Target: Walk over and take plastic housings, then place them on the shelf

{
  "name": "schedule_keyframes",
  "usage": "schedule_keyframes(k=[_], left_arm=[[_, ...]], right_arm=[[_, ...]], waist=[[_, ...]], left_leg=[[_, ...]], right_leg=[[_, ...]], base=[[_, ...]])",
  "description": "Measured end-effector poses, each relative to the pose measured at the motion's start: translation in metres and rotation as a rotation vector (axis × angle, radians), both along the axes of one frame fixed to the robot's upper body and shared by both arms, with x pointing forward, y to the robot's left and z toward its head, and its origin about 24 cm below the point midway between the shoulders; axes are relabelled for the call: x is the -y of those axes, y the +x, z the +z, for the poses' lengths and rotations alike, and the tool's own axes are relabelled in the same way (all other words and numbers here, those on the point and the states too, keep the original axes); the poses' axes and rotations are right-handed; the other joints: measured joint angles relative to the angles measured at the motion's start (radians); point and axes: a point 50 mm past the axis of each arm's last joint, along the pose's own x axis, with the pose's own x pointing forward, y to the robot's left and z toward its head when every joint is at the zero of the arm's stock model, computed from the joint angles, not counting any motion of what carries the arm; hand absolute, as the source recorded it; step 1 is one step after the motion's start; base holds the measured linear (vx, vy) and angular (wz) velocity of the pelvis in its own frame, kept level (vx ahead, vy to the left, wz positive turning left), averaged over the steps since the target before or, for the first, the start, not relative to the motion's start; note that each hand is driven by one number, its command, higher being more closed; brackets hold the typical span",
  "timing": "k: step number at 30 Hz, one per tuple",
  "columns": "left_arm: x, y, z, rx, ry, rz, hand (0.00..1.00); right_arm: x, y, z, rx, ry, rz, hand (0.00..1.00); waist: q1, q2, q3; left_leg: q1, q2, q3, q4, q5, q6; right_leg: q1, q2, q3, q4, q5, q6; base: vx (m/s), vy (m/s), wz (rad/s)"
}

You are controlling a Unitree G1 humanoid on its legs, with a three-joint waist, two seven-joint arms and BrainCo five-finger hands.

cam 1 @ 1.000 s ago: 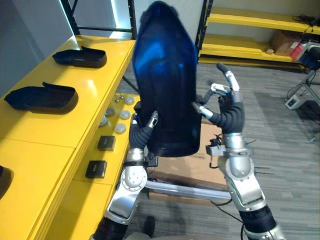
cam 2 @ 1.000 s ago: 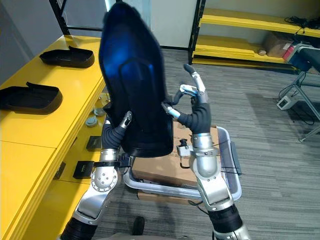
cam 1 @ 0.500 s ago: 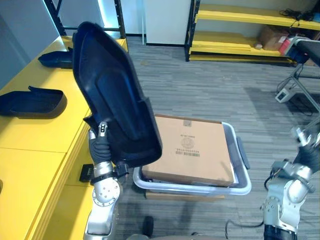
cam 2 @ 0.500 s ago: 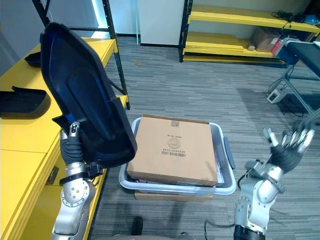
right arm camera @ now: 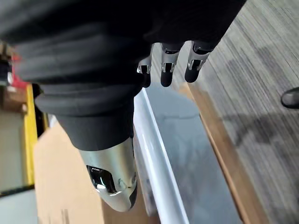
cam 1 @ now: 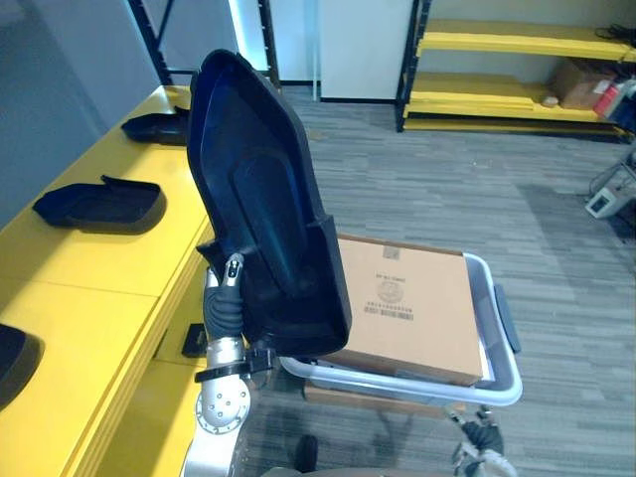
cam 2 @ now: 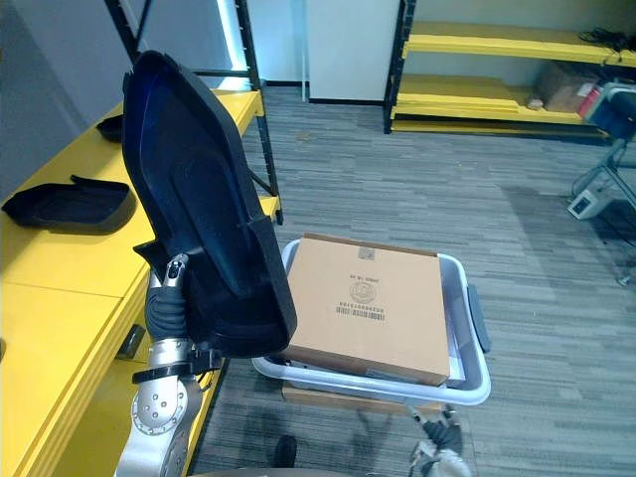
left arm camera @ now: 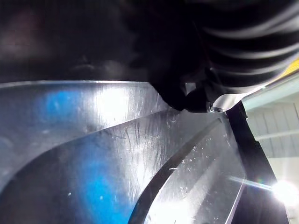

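The left robot hand is closed on the lower edge of the housing. Its thumb is on the hollow face, and the other fingers are hidden behind. The housing stands nearly upright, long axis vertical, with its top leaning toward the shelf on the robot's left, where other housings lie. The left arm is nearer the shelf, so placement likely requires tipping the housing flat leftward. The right robot hand hangs relaxed and empty over the bin, which contains a cardboard box.

Grey carpet is laid across the floor. A long yellow shelf is set along the left, below a grey wall. Yellow racks on black uprights are ranged along the far wall, beside a white panel.
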Motion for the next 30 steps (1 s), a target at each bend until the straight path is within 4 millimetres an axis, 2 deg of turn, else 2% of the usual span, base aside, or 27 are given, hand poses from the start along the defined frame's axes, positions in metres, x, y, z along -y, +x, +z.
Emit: schedule_keyframes(k=[2, 4, 5, 7, 8, 9, 10, 11, 12, 13, 14, 17, 18, 19, 20, 21, 22, 23, 26, 28, 29, 30], left_arm=[[0.001, -0.003, -0.001, -0.010, -0.014, 0.004, 1.00], [0.001, -0.004, 0.000, -0.005, -0.029, 0.011, 1.00], [0.001, -0.004, 0.002, 0.005, -0.041, 0.009, 1.00], [0.002, -0.004, 0.004, 0.016, -0.051, 0.012, 1.00], [0.002, -0.004, 0.005, 0.019, -0.059, 0.018, 1.00], [0.004, -0.004, 0.005, 0.019, -0.063, 0.008, 1.00], [0.006, -0.003, 0.005, 0.022, -0.065, -0.002, 1.00], [0.011, -0.002, 0.007, 0.030, -0.069, -0.029, 1.00], [0.013, -0.001, 0.008, 0.036, -0.062, -0.046, 1.00], [0.018, 0.002, 0.010, 0.050, -0.061, -0.081, 1.00], [0.023, 0.004, 0.010, 0.055, -0.081, -0.112, 1.00], [0.034, 0.019, 0.009, 0.065, -0.063, -0.188, 1.00], [0.036, 0.022, 0.010, 0.070, -0.063, -0.195, 1.00], [0.039, 0.025, 0.011, 0.073, -0.060, -0.207, 1.00], [0.042, 0.028, 0.011, 0.072, -0.056, -0.224, 1.00], [0.044, 0.028, 0.010, 0.070, -0.051, -0.233, 1.00], [0.044, 0.030, 0.010, 0.072, -0.038, -0.235, 1.00], [0.043, 0.032, 0.011, 0.074, -0.033, -0.228, 1.00], [0.044, 0.032, 0.009, 0.066, -0.037, -0.216, 1.00], [0.043, 0.032, 0.008, 0.059, -0.040, -0.204, 1.00], [0.043, 0.033, 0.005, 0.050, -0.042, -0.193, 1.00], [0.043, 0.032, 0.004, 0.046, -0.038, -0.194, 1.00]], right_arm=[[-0.006, 0.002, 0.000, -0.001, -0.003, 0.048, 0.00], [-0.011, 0.009, 0.002, 0.016, -0.012, 0.093, 0.00], [-0.013, 0.016, 0.005, 0.036, -0.016, 0.110, 0.00], [-0.013, 0.016, 0.005, 0.030, -0.032, 0.100, 0.00], [-0.010, 0.013, 0.005, 0.025, -0.043, 0.095, 0.00], [-0.007, 0.009, 0.004, 0.009, -0.055, 0.087, 0.00], [-0.005, 0.007, 0.004, 0.003, -0.060, 0.084, 0.00], [-0.003, 0.003, 0.002, -0.011, -0.068, 0.079, 0.00], [-0.001, 0.001, 0.002, -0.019, -0.073, 0.074, 0.00], [0.003, -0.001, 0.002, -0.027, -0.088, 0.066, 0.00], [0.006, -0.002, 0.001, -0.037, -0.100, 0.056, 0.00], [0.015, -0.014, -0.003, -0.091, -0.114, 0.004, 0.00], [0.018, -0.015, -0.003, -0.096, -0.117, -0.001, 0.00], [0.018, -0.013, -0.003, -0.095, -0.122, 0.015, 0.00], [0.014, -0.008, -0.003, -0.085, -0.108, 0.042, 0.00], [0.012, -0.007, -0.003, -0.085, -0.102, 0.060, 0.00], [0.002, 0.001, -0.003, -0.063, -0.079, 0.100, 0.00], [-0.007, 0.011, -0.001, -0.041, -0.065, 0.135, 0.00], [-0.021, 0.027, 0.003, 0.001, -0.041, 0.190, 0.00], [-0.017, 0.022, 0.002, -0.008, -0.054, 0.162, 0.00], [-0.013, 0.012, 0.000, -0.032, -0.062, 0.155, 0.00], [-0.016, 0.003, -0.003, -0.052, -0.054, 0.154, 0.00]], waist=[[0.021, -0.004, 0.006], [0.024, -0.001, 0.024], [0.021, 0.007, 0.030], [0.024, 0.008, 0.046], [0.022, 0.013, 0.053], [0.018, 0.011, 0.054], [0.018, 0.010, 0.054], [0.017, 0.000, 0.053], [0.017, -0.010, 0.053], [0.020, -0.006, 0.048], [0.008, -0.002, 0.047], [-0.009, -0.015, 0.042], [-0.009, -0.016, 0.043], [-0.010, -0.014, 0.042], [-0.013, -0.006, 0.043], [-0.015, -0.003, 0.043], [-0.020, 0.007, 0.047], [-0.017, 0.005, 0.046], [-0.016, 0.017, 0.051], [-0.036, 0.020, 0.053], [-0.038, 0.008, 0.051], [-0.036, -0.016, 0.047]], left_leg=[[-0.026, -0.014, -0.041, 0.025, 0.000, -0.001], [-0.069, -0.026, -0.051, 0.051, -0.002, 0.001], [-0.102, -0.003, 0.064, 0.068, -0.015, 0.022], [-0.150, 0.059, 0.318, 0.109, -0.048, 0.071], [-0.169, 0.114, 0.510, 0.160, -0.070, 0.100], [-0.172, 0.163, 0.667, 0.199, -0.082, 0.107], [-0.176, 0.181, 0.727, 0.218, -0.100, 0.103], [-0.185, 0.200, 0.804, 0.258, -0.150, 0.091], [-0.192, 0.211, 0.829, 0.290, -0.170, 0.097], [-0.225, 0.233, 0.837, 0.399, -0.193, 0.137], [-0.224, 0.222, 0.800, 0.410, -0.203, 0.072], [-0.249, 0.148, 0.728, 0.424, -0.225, 0.097], [-0.252, 0.137, 0.717, 0.428, -0.231, 0.102], [-0.249, 0.116, 0.692, 0.433, -0.244, 0.113], [-0.226, 0.102, 0.653, 0.424, -0.263, 0.118], [-0.207, 0.096, 0.638, 0.411, -0.268, 0.111], [-0.177, 0.088, 0.600, 0.381, -0.267, 0.109], [-0.153, 0.084, 0.578, 0.356, -0.263, 0.103], [-0.100, 0.056, 0.491, 0.315, -0.249, 0.084], [-0.082, 0.042, 0.425, 0.316, -0.248, 0.078], [-0.073, 0.032, 0.381, 0.334, -0.247, 0.070], [-0.077, 0.018, 0.363, 0.351, -0.257, 0.055]], right_leg=[[0.003, -0.012, -0.058, 0.039, -0.027, 0.001], [0.003, -0.025, -0.133, 0.081, -0.054, 0.000], [0.005, -0.026, -0.189, 0.092, -0.061, 0.000], [0.013, -0.036, -0.248, 0.090, -0.059, 0.001], [0.031, -0.034, -0.290, 0.090, -0.059, 0.002], [0.043, -0.032, -0.327, 0.088, -0.057, 0.005], [0.052, -0.033, -0.346, 0.083, -0.055, 0.007], [0.070, -0.041, -0.383, 0.051, -0.045, 0.018], [0.075, -0.051, -0.402, 0.033, -0.043, 0.019], [0.073, -0.060, -0.414, 0.043, -0.046, 0.024], [0.084, -0.063, -0.421, 0.058, -0.053, 0.040], [0.116, -0.096, -0.497, 0.083, -0.032, 0.019], [0.114, -0.112, -0.500, 0.114, -0.031, 0.015], [0.108, -0.150, -0.482, 0.199, -0.030, -0.028], [0.083, -0.190, -0.394, 0.331, -0.012, -0.138], [0.057, -0.197, -0.306, 0.384, -0.017, -0.168], [-0.003, -0.150, -0.120, 0.421, -0.084, -0.141], [-0.054, -0.120, -0.027, 0.432, -0.128, -0.130], [-0.200, -0.044, 0.141, 0.402, -0.166, -0.101], [-0.268, 0.019, 0.297, 0.379, -0.166, -0.083], [-0.297, 0.056, 0.398, 0.320, -0.136, -0.041], [-0.287, 0.060, 0.417, 0.272, -0.064, -0.043]], base=[[-0.04, -0.061, 0.86], [-0.06, -0.064, 1.16], [-0.07, -0.038, 1.31], [-0.04, 0.007, 1.07], [0.00, 0.002, 0.99], [0.02, -0.007, 0.88], [0.03, 0.019, 0.76], [0.02, 0.062, 0.57], [0.03, 0.092, 0.55], [0.06, 0.101, 0.43], [0.07, 0.095, 0.47], [0.13, 0.144, 0.80], [0.16, 0.197, 0.77], [0.16, 0.194, 0.81], [0.14, 0.143, 0.85], [0.15, 0.096, 0.89], [0.18, 0.057, 0.73], [0.18, 0.062, 0.70], [0.17, 0.038, 0.82], [0.22, -0.066, 1.35], [0.25, -0.167, 1.38], [0.19, -0.183, 1.11]])
